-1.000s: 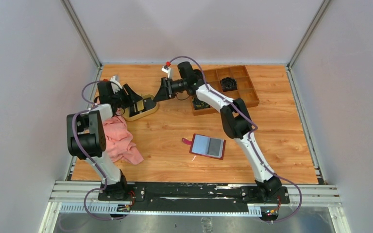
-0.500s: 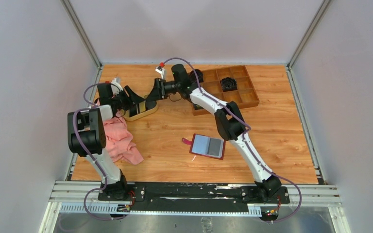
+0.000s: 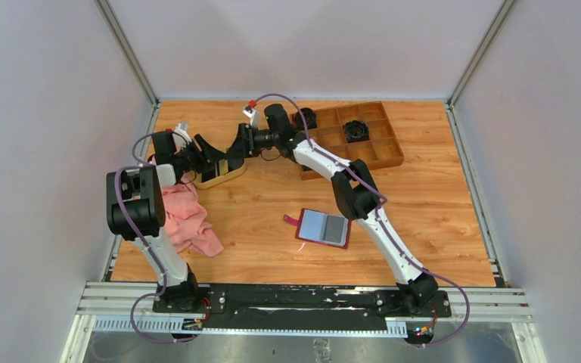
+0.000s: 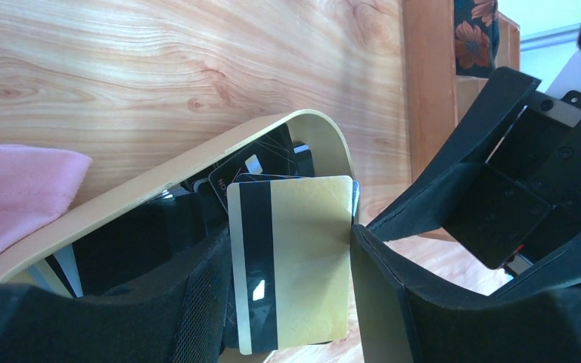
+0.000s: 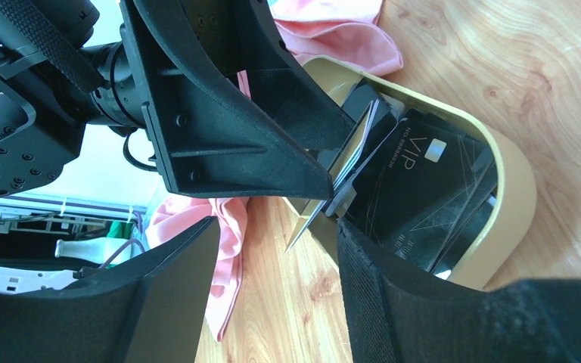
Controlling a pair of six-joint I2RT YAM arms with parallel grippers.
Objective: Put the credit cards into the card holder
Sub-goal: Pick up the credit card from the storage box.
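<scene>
My left gripper (image 4: 287,261) is shut on a tan-gold credit card (image 4: 302,257) with a black stripe, gripped by its long edges and held upright just above the oval tan dish (image 4: 302,121). Several black credit cards (image 5: 416,181) lie in that dish. My right gripper (image 5: 276,234) is open and faces the left one closely; the gold card's edge (image 5: 333,189) pokes toward the gap between its fingers without touching them. In the top view both grippers (image 3: 215,155) (image 3: 236,147) meet over the dish (image 3: 223,175). The dark red card holder (image 3: 323,227) lies open at mid-table.
A crumpled pink cloth (image 3: 185,215) lies beside the left arm, touching the dish's near side. A wooden compartment box (image 3: 363,140) holding dark items stands at the back right, behind the right arm's forearm.
My right gripper has moved left toward the left gripper and opened wider. The left gripper has stayed in place, holding the gold card.
</scene>
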